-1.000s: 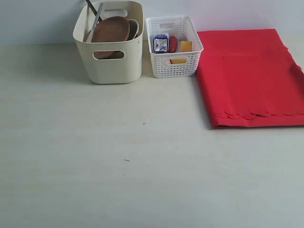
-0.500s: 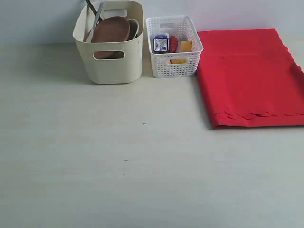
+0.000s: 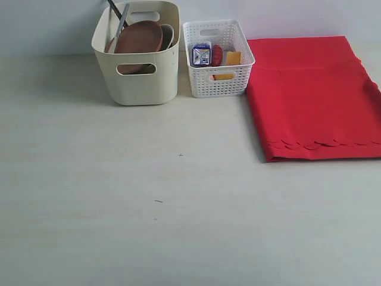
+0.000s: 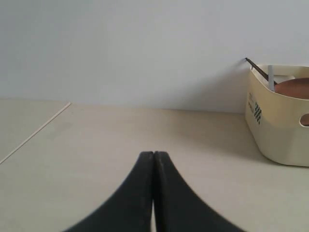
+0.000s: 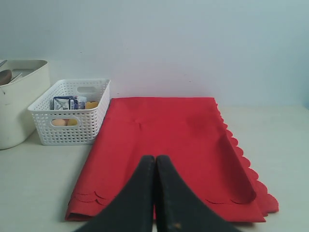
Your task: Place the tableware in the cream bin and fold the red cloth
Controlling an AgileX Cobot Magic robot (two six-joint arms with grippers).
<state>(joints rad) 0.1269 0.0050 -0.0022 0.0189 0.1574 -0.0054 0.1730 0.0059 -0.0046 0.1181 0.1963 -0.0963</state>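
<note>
The cream bin [image 3: 138, 74] stands at the back left and holds tableware: a round brown plate [image 3: 139, 37], a white bowl [image 3: 168, 34], a silver knife [image 3: 121, 25] and dark chopsticks [image 3: 114, 8]. The red cloth [image 3: 312, 95] lies folded at the back right, scalloped edges towards the front. Neither arm shows in the exterior view. My left gripper [image 4: 153, 153] is shut and empty over bare table, with the cream bin [image 4: 279, 125] off to one side. My right gripper [image 5: 155, 157] is shut and empty, seen in front of the red cloth [image 5: 164, 135].
A white lattice basket [image 3: 218, 59] between bin and cloth holds a blue-white carton [image 3: 202, 53] and food items. A pale wall runs behind everything. The cloth reaches the right edge of the exterior view.
</note>
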